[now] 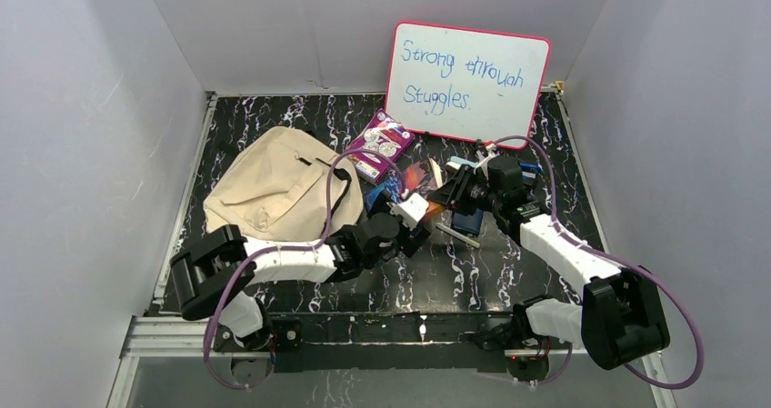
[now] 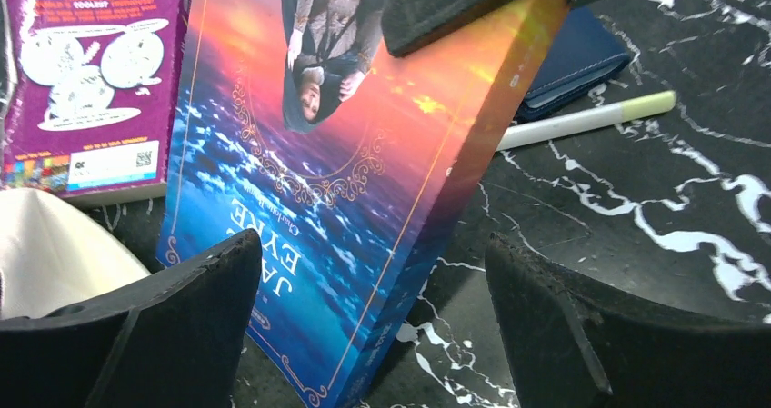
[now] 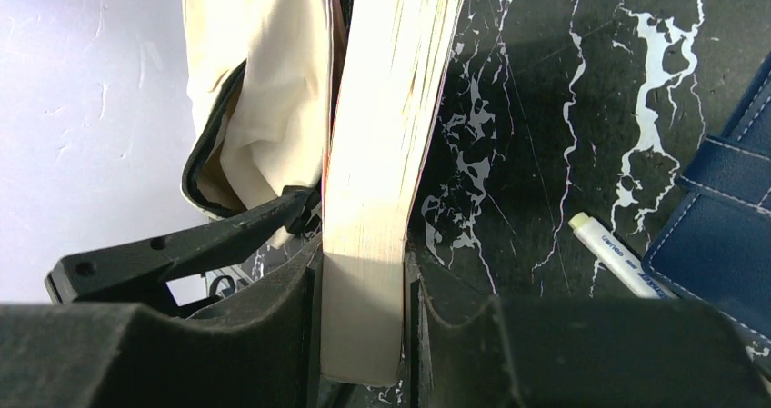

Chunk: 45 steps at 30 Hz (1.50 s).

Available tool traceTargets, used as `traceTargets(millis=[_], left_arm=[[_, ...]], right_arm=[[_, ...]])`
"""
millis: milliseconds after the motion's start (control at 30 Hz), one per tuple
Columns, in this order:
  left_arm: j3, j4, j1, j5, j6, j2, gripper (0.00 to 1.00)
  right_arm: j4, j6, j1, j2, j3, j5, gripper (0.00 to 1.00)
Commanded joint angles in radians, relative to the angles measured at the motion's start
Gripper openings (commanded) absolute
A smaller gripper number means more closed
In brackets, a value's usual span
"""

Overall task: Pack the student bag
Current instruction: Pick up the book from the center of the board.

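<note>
Furthest left, the cream student bag (image 1: 273, 190) lies slumped on the black marbled table (image 1: 473, 272); beside it, the left gripper (image 2: 373, 276) gapes wide, released, facing a paperback book (image 2: 345, 154). The right gripper (image 3: 364, 285) clenches that book's page edge.

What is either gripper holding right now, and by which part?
The right gripper holds the book, pinched across its covers at the page edge. The left gripper is open, holding nothing.

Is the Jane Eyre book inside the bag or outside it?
Outside. The book is held on edge beside the bag, its page edge pinched between the right fingers.
</note>
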Motion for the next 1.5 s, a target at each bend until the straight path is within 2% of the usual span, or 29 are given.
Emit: traceTargets(millis=[0, 200, 367, 533, 600, 633, 733, 867, 967, 1067, 1300, 1467], left_arm=[[0.025, 0.105, -0.033, -0.170, 0.160, 0.051, 0.89], [0.069, 0.141, -0.060, -0.300, 0.249, 0.159, 0.85], [0.098, 0.166, -0.085, -0.368, 0.305, 0.244, 0.74], [0.117, 0.178, -0.097, -0.402, 0.324, 0.281, 0.50], [0.109, 0.181, -0.100, -0.395, 0.314, 0.278, 0.36], [0.106, 0.182, -0.101, -0.396, 0.306, 0.275, 0.23], [0.079, 0.194, -0.106, -0.400, 0.286, 0.258, 0.01], [-0.002, 0.264, -0.118, -0.394, 0.278, 0.215, 0.00], [-0.077, 0.374, -0.125, -0.402, 0.294, 0.174, 0.00], [-0.132, 0.437, -0.125, -0.386, 0.305, 0.161, 0.00], [-0.188, 0.549, -0.140, -0.402, 0.332, 0.204, 0.00], [-0.173, 0.579, -0.153, -0.406, 0.359, 0.228, 0.00]], right_arm=[[0.061, 0.056, 0.007, -0.041, 0.083, -0.055, 0.00], [0.047, 0.086, 0.007, -0.068, 0.083, -0.084, 0.00], [0.019, 0.097, 0.006, -0.090, 0.087, -0.098, 0.00], [-0.022, 0.088, 0.007, -0.116, 0.070, -0.096, 0.00], [-0.029, 0.082, 0.006, -0.127, 0.061, -0.093, 0.00], [-0.034, 0.078, 0.007, -0.134, 0.060, -0.089, 0.01], [-0.062, 0.066, 0.005, -0.140, 0.069, -0.073, 0.13], [-0.130, 0.040, 0.006, -0.128, 0.104, -0.056, 0.52], [-0.191, 0.030, 0.004, -0.126, 0.133, -0.033, 0.68], [-0.238, 0.037, 0.002, -0.130, 0.142, -0.019, 0.74], [-0.275, 0.083, 0.001, -0.112, 0.113, -0.043, 0.78], [-0.222, 0.147, 0.001, -0.091, 0.066, -0.071, 0.81]])
